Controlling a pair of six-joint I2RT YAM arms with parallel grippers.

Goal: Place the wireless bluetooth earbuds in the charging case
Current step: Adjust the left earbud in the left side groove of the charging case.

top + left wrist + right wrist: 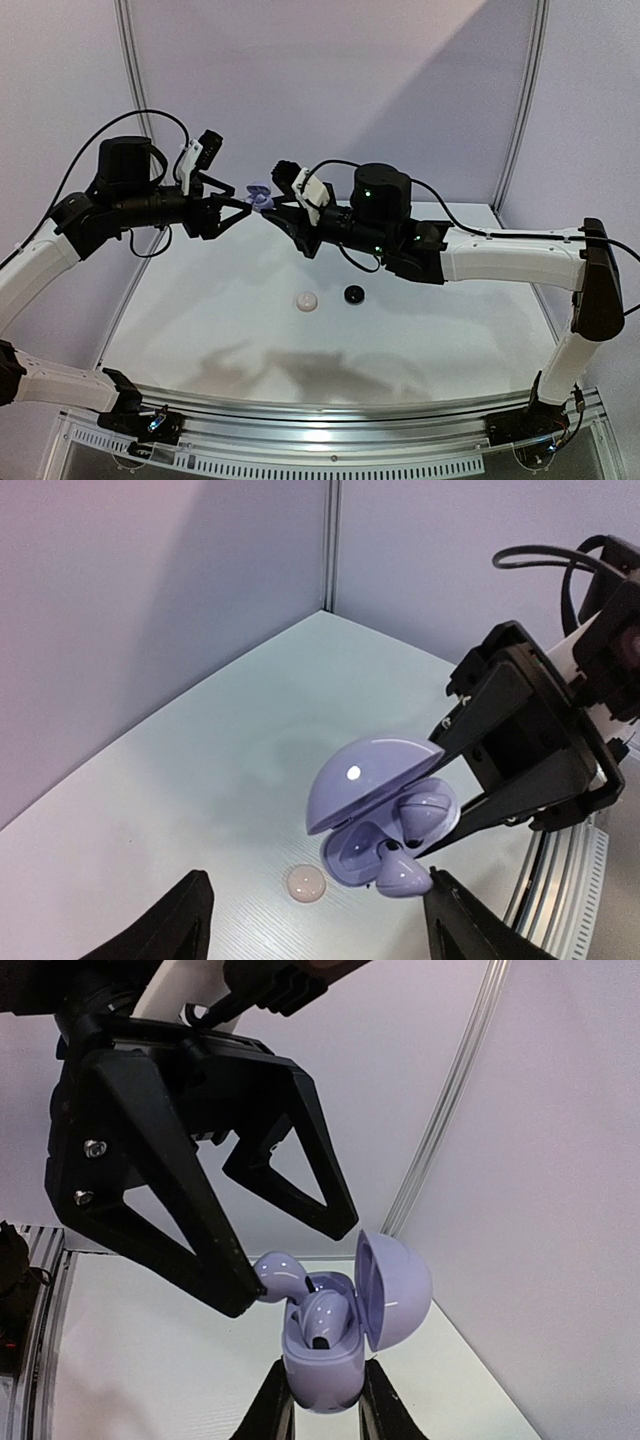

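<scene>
The right gripper (pixel 282 212) pinches the open charging case (pixel 322 1365). The left gripper (pixel 238 208) has its fingers spread, one touching an earbud (pixel 272 1272) lying sideways across the rim, bulb outward

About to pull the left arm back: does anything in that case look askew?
Yes. One lavender earbud sits tilted, poking out over the rim of the open charging case rather than down in its well. The other earbud looks seated. The right end effector holds the case in the air.
</scene>
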